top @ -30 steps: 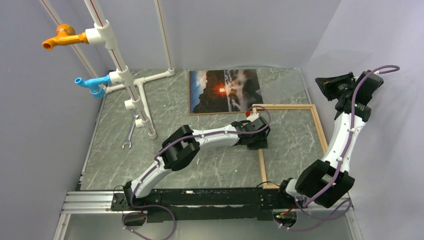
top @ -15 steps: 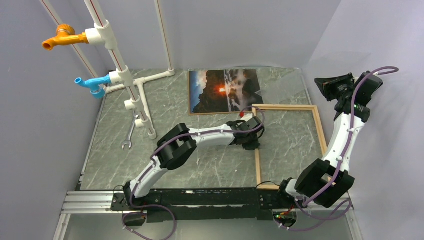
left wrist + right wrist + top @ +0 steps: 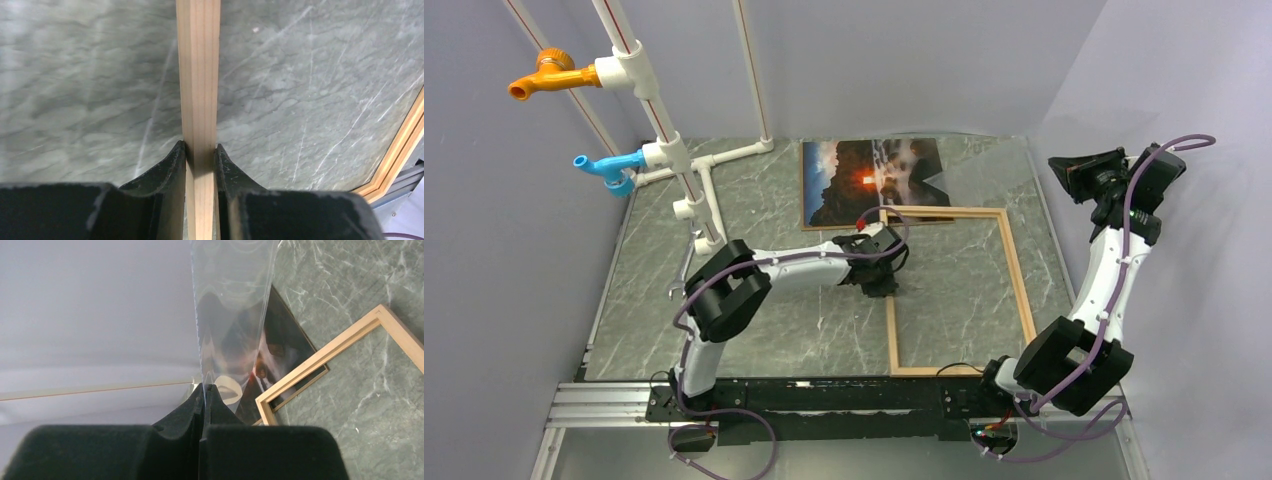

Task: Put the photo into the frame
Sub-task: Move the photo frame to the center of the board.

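**One frame, one photo, one clear sheet, two grippers**

My left gripper (image 3: 200, 150) is clamped on the left strip of the single light-wood frame (image 3: 945, 211). One finger presses against each side of the strip. The frame lies flat on the grey marbled surface (image 3: 784, 330), right of centre.

The frame's far left corner overlaps the near right corner of the one photo (image 3: 854, 185). The photo is a dark seascape with an orange sun, lying face up at the far middle of the surface. Apart from that overlapped corner, it sits outside the frame's opening.

My right gripper (image 3: 204, 389) is raised at the far right. It is pinched tight on the edge of one clear, glossy sheet (image 3: 230, 300), held in the air above the surface.

At the far left stands one rack of white pipes (image 3: 649, 100) with two taps: one orange tap (image 3: 544, 75) and one blue tap (image 3: 604, 168).
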Tool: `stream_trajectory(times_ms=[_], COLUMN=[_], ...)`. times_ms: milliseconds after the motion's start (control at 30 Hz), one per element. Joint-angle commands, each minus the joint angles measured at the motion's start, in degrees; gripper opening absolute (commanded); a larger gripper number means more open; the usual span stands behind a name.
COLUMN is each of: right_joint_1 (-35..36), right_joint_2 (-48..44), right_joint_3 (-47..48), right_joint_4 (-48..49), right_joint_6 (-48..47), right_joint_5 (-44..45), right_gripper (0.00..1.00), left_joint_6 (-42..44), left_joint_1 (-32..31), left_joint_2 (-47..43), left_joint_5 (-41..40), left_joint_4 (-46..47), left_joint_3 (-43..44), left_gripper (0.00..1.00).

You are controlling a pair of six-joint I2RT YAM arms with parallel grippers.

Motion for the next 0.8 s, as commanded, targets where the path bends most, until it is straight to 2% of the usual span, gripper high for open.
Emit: stream_trajectory(times_ms=[0,500,667,767], right_joint_1=[1.27,12.49,14.2,15.27], right_joint_2=[0.01,0.31,-1.4,-2.38], right_joint_3=[-0.44,-2.71,-4.5,-6.14], right_joint_4=[5.35,3.26,0.92,-0.84], right_joint_6=[2.45,-1.12,-3.78,-5.45], right_joint_5=[-3.04,-5.35,-7.6,-9.04], right_gripper=[0.0,0.0,0.0,0.0], left_joint_6=[4.39,12.68,12.93,13.82], left_joint_1=[1.47,5.49,8.18,9.22], left_joint_2=[-7.55,-24.26,-30.34,-33.1], left_joint_5=[-0.66,-0.02,1.61,1.58], left_joint_4=[-2.37,-2.12,2.63,3.78], left_joint_3=[-1.88,-22.52,-33.86,-37.41], left_gripper=[0.09,0.12,0.16,0.18])
